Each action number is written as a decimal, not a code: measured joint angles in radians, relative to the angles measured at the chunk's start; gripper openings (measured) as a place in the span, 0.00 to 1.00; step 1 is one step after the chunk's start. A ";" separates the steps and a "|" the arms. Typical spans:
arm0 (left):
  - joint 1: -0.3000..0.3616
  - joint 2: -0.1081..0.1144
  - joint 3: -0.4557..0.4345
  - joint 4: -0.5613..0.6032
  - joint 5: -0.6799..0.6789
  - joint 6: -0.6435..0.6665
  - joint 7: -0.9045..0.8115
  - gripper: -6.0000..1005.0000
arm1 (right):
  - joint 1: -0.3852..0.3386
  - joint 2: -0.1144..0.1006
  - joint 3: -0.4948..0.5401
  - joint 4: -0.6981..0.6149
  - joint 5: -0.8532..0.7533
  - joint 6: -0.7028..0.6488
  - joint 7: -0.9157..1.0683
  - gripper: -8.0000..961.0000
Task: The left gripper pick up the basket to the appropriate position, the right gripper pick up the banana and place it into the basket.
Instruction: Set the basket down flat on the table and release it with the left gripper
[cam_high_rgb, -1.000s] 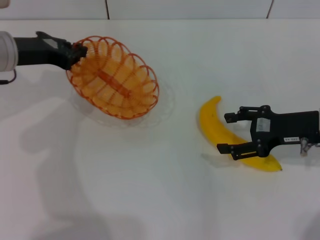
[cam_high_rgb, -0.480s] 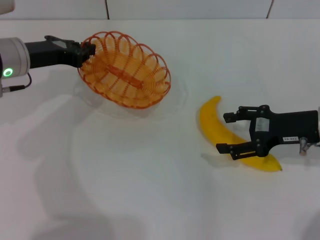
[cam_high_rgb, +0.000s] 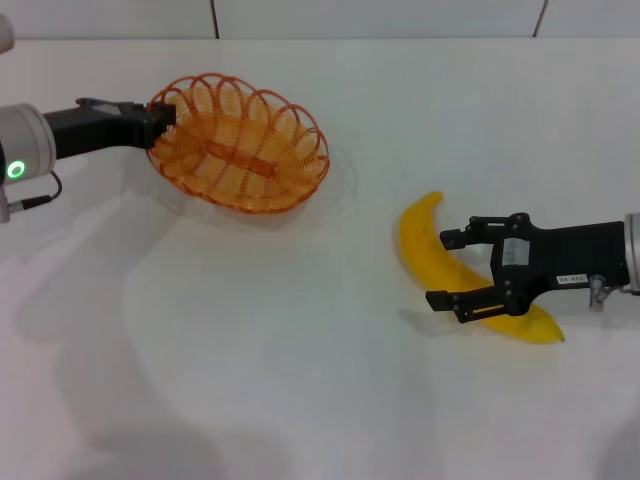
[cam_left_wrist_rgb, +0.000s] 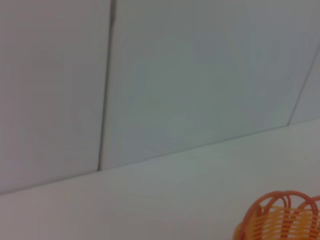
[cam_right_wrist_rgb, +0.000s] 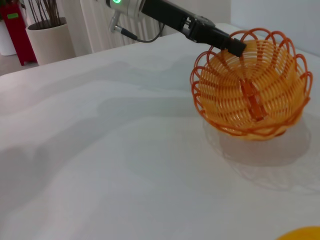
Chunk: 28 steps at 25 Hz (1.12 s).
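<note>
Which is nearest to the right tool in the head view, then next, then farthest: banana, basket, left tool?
1. banana: beneath the open fingers of the right tool, on the table's right side.
2. basket: to the far left of it, held at its rim.
3. left tool: farthest, gripping the rim on the basket's far-left side.

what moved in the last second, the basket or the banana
The basket. The left gripper, shut on the rim of the orange wire basket, carried it toward the table's middle, then eased it slightly back and levelled it; it was tilted steeply at first. The right gripper, open above the yellow banana, slid a little along it without closing. The banana stayed put on the white table.
</note>
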 joint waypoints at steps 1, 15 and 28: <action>-0.001 0.000 0.000 -0.013 -0.007 -0.009 0.003 0.13 | 0.001 0.000 0.000 0.001 0.000 0.000 0.000 0.92; -0.003 -0.003 -0.002 -0.120 -0.118 -0.069 0.049 0.15 | 0.011 0.000 -0.001 0.014 -0.013 0.010 0.000 0.92; 0.006 -0.003 -0.001 -0.172 -0.123 -0.090 0.047 0.17 | 0.014 0.000 -0.002 0.015 -0.013 0.010 0.001 0.92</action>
